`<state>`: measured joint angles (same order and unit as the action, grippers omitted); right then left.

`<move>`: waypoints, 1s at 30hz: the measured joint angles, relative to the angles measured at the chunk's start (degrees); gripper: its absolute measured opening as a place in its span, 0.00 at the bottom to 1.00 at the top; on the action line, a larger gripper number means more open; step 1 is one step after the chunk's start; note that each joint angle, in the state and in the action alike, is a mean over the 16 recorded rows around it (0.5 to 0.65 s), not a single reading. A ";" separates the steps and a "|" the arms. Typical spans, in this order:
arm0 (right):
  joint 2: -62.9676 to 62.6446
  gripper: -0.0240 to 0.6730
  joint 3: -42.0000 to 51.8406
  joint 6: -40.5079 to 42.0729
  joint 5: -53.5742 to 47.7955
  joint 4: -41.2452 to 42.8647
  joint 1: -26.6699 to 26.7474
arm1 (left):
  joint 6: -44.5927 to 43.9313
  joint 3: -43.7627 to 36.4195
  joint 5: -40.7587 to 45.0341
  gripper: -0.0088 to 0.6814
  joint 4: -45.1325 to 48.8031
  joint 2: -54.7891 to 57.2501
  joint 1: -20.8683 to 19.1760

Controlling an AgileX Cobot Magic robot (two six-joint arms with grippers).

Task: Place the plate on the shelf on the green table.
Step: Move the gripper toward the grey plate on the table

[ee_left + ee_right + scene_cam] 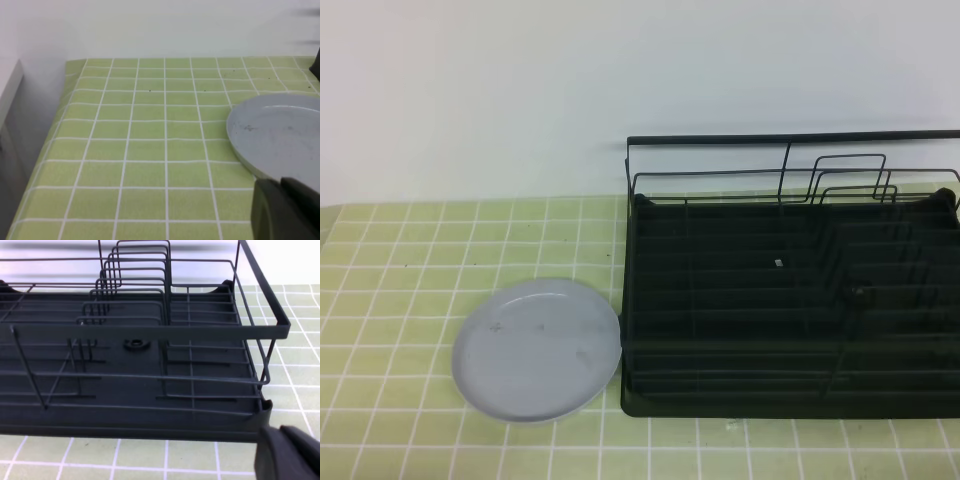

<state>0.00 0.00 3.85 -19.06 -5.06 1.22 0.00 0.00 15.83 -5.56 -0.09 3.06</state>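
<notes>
Item 1: plate [537,349]. Round, pale grey-blue, shallow raised rim. Lies flat on the green table [410,260], toward its front edge, left of the shelf [790,300]. Its right rim sits just beside the shelf's left front corner; whether the two touch cannot be told. A few faint marks show on its face. In the left wrist view the plate [280,137] is cut off at the right edge of the picture.

Item 2: shelf. Large black wire rack with solid black tray base, tall back rail and upright wire dividers grouped toward its right end. Stands on the table's right portion, running out of the high view on the right. A small pale speck lies on the tray near its middle. In the right wrist view the shelf [135,355] shows a round boss on the tray floor; nothing rests among the dividers.

Item 3: green table. Light green, gridded with thin white lines. Its left edge and far left corner show in the left wrist view, with a pale wall behind.

Item 4: left gripper [287,210]. Only a dark blurred part shows, at the lower right corner of its own view, near the plate's rim. Closed, holding nothing.

Item 5: right gripper [290,452]. Dark blurred part at the lower right corner, before the shelf's front edge. Closed, empty.

Neither gripper shows in the high view. No readable writing or labels.
</notes>
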 joint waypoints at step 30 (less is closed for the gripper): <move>0.00 0.03 0.00 0.00 0.00 0.00 0.00 | 0.00 0.00 0.00 0.01 -0.09 0.00 0.00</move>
<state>0.00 0.00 3.85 -19.06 -5.06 1.22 0.00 0.00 15.83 -5.65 -0.09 3.06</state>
